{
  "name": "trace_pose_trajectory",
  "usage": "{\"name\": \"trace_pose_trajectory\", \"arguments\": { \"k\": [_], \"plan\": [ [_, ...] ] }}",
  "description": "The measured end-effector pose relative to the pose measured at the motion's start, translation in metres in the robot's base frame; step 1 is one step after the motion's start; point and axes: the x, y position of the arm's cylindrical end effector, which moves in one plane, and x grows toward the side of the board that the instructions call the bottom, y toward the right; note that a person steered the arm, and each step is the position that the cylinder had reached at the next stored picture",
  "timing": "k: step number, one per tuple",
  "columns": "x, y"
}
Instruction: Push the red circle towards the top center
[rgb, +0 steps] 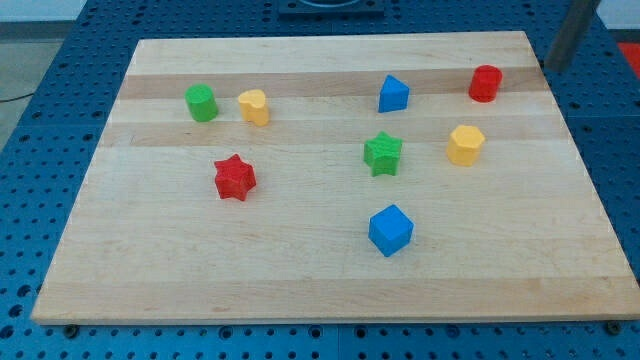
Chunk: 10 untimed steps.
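Observation:
The red circle stands near the top right corner of the wooden board. My tip is at the view's upper right, just past the board's right edge, to the right of the red circle and a little above it. It is apart from the red circle. A blue block with a pointed top stands to the left of the red circle, near the top centre.
A yellow hexagon sits below the red circle. A green star and a blue cube are at mid-board. A red star, a green circle and a yellow block are at the left.

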Motion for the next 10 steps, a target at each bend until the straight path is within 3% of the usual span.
{"name": "trace_pose_trajectory", "arguments": {
  "k": [1, 4, 10],
  "plan": [
    [0.029, -0.003],
    [0.037, -0.081],
    [-0.039, -0.279]
  ]
}}
